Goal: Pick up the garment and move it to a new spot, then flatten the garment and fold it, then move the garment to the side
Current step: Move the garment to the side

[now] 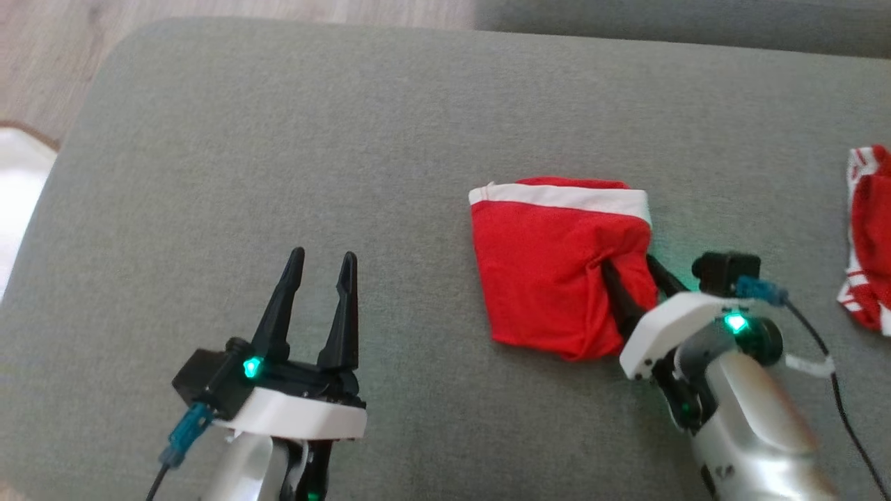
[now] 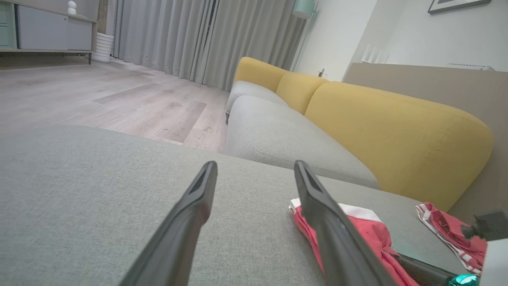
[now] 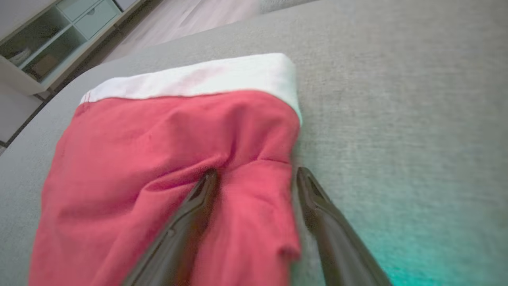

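**Folded red garment right of centre on the cushion; right hand astride its edge**

Far left: a strip of wooden floor shows past the rounded corner of the grey cushion that carries everything.

Left hand: lower left, over bare cushion. Fingers are spread wide with nothing between them. It is well apart from the garment.

Garment: lies right of centre on the cushion.
- Bright red cloth, folded into a compact, roughly square packet.
- A white band runs along the far edge and wraps the far right corner.
- The near edge is rounded and a little bulged.
- Creases fan out from a dent near the right side.

Right hand: lower right, at the garment's right edge. Fingers are spread wide.
- In the right wrist view, one fingertip presses into the red cloth at the dent.
- The other finger sits just beside the cloth's edge, on the cushion side.
- A strip of cloth lies between them, not pinched.

Far right: a second red-and-white striped cloth, crumpled, cut by the frame edge and well apart from the garment.
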Controlling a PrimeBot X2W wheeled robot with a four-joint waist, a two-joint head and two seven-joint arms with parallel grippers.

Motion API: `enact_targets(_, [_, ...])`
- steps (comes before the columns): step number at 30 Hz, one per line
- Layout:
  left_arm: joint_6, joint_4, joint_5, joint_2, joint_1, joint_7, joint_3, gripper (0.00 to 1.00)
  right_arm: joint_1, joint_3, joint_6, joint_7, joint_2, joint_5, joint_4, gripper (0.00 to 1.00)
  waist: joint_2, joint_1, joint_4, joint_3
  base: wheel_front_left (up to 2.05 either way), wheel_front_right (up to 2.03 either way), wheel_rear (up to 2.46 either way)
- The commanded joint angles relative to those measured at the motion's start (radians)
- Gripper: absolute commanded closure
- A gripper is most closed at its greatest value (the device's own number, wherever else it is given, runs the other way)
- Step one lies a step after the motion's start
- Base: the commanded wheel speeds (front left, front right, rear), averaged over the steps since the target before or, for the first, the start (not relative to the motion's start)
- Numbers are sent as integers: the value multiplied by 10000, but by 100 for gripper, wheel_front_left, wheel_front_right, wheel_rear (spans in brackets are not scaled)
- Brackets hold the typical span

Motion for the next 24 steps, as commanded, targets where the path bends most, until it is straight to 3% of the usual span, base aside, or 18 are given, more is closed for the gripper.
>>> enact_targets(1, [15,-289,-57,22,-392,-51,223,0,-248,376,-9,201,66,23,59,0,-1,-1,141,128,0,0,0])
enact_targets(7, [15,-222,-4,22,-528,-51,492,0,-612,949,-9,393,66,-187,762,0,-1,-1,249,182,0,0,0])
enact_targets(8, [15,-214,10,22,-559,-51,533,0,-655,1058,-9,362,66,-226,811,20,-1,-1,249,180,0,0,0])
enact_targets(9, [15,-206,21,22,-585,-51,569,0,-702,1171,-9,282,66,-285,826,96,-1,-1,238,177,0,0,0])
enact_targets(10, [15,-207,33,22,-604,-51,602,0,-748,1265,-9,186,66,-333,828,100,-1,-1,216,171,0,0,0])
enact_targets(14, [15,-283,80,22,-585,-51,621,0,-957,1487,-9,-330,66,-748,796,100,-1,-1,-23,78,0,0,0])
enact_targets(24, [15,-464,289,22,-542,-51,564,0,-1547,1501,-9,-925,-12,-2275,263,100,-1,-1,-1303,-207,0,0,0])
